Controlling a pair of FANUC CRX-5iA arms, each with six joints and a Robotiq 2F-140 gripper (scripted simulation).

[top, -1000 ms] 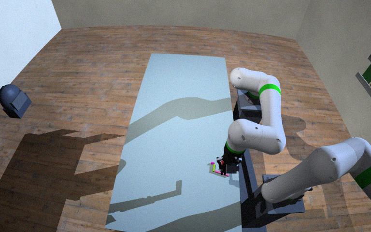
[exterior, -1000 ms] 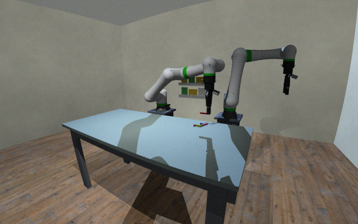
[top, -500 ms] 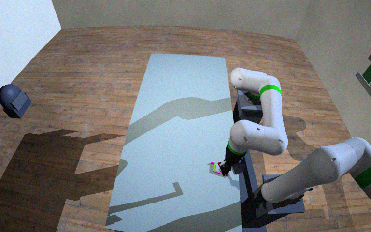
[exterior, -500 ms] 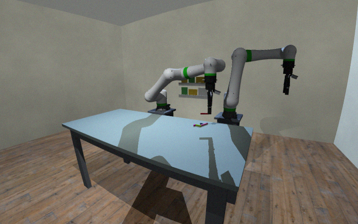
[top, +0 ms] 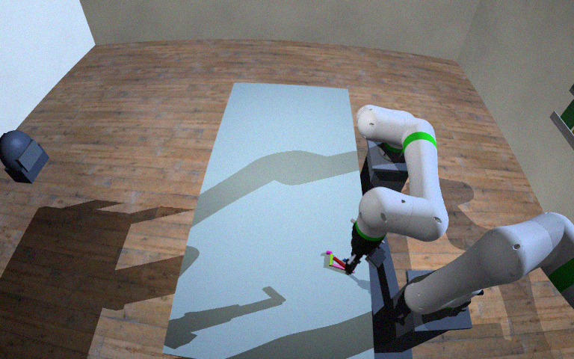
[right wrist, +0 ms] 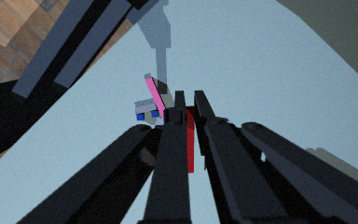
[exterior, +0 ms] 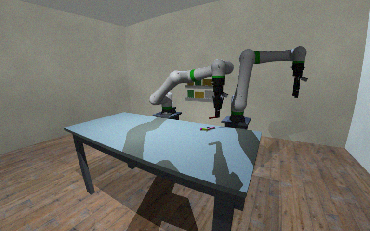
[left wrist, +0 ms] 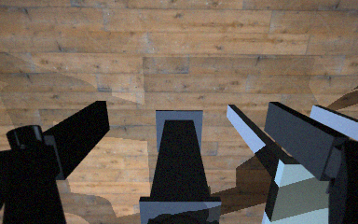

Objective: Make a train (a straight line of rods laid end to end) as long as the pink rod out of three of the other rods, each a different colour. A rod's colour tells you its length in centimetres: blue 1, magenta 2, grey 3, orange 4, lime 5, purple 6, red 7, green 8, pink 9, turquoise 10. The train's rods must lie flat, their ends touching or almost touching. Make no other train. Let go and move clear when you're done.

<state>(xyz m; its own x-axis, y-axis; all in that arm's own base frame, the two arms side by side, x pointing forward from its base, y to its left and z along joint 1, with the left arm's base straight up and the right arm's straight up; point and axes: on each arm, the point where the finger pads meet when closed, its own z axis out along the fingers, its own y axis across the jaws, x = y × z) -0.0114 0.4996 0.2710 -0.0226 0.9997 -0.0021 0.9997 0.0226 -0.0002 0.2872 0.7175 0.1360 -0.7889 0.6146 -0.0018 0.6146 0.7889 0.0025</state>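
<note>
So the right claw [top: 348,271] [exterior: 217,117] [right wrist: 188,105] is nearly closed, pinching the red rod [top: 338,262] [exterior: 212,117] [right wrist: 190,145] above the worktop [top: 270,220] [exterior: 174,152] [right wrist: 270,79]; left claw [exterior: 295,96] [left wrist: 186,109]'s wide open, nothing in it.

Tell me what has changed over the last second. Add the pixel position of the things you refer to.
The right gripper [top: 348,270] [exterior: 217,116] [right wrist: 188,105] has turned counterclockwise seen from above, swinging the red rod [top: 338,262] [exterior: 212,117] [right wrist: 190,145] with it. Nothing was newly gripped or released. The left gripper [exterior: 295,96] [left wrist: 186,116] and the pink [top: 337,266] [right wrist: 155,95], lime [top: 330,259] [exterior: 204,129] and magenta [top: 329,252] [exterior: 201,129] rods show no visible change.
</note>
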